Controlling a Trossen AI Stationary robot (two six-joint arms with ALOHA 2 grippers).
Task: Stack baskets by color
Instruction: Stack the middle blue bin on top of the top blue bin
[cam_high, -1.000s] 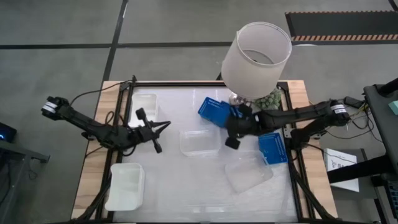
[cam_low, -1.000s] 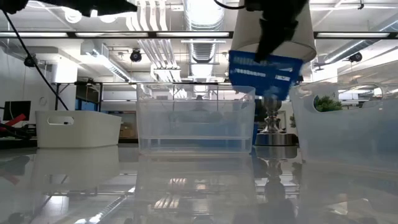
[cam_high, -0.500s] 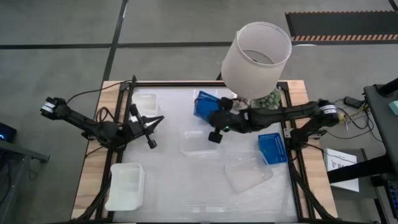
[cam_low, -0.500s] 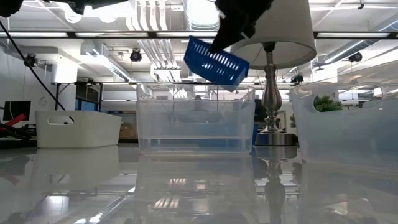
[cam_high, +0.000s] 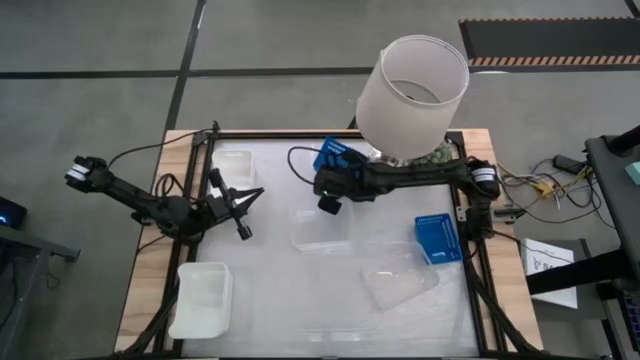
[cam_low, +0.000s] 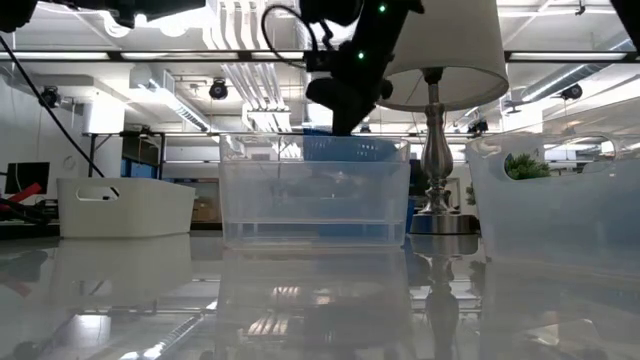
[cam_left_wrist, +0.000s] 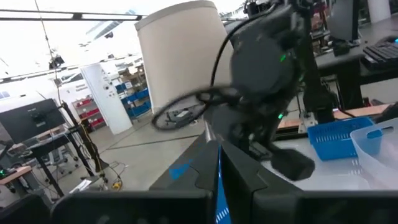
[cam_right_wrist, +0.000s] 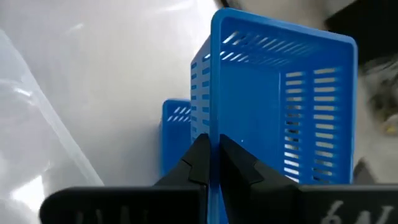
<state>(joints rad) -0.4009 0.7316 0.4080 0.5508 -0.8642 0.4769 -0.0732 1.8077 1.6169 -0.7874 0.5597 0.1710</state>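
Observation:
My right gripper (cam_high: 322, 178) reaches across from the table's right to its far middle and is shut on a blue mesh basket (cam_high: 333, 153). In the low view that basket (cam_low: 352, 150) shows behind a clear basket (cam_low: 315, 195); its underside is hidden. A second blue basket (cam_high: 437, 238) lies flat at the right. Two clear baskets (cam_high: 320, 228) (cam_high: 400, 280) and two white baskets (cam_high: 232, 168) (cam_high: 203, 298) rest on their bottoms. My left gripper (cam_high: 250, 197) is shut at the left, holding nothing. My right gripper pinches one side wall of the blue basket at its rim (cam_right_wrist: 211, 127), one finger inside the basket and one outside. The fingers slant down from the table's right. The basket hangs tilted away below them; whether its lower end touches the table I cannot tell.
A big white lampshade (cam_high: 412, 95) on a metal stand (cam_low: 435, 170) rises at the far right, close over my right arm. Beside the held basket, another bit of blue mesh (cam_right_wrist: 177, 134) shows on the table. Black rails (cam_high: 150, 270) frame the glossy tabletop.
My right gripper has gone toward the table's left and far edges and down a little, carrying the blue basket. The basket has sunk behind the clear basket in the low view. My left gripper has drawn back slightly toward the left edge.

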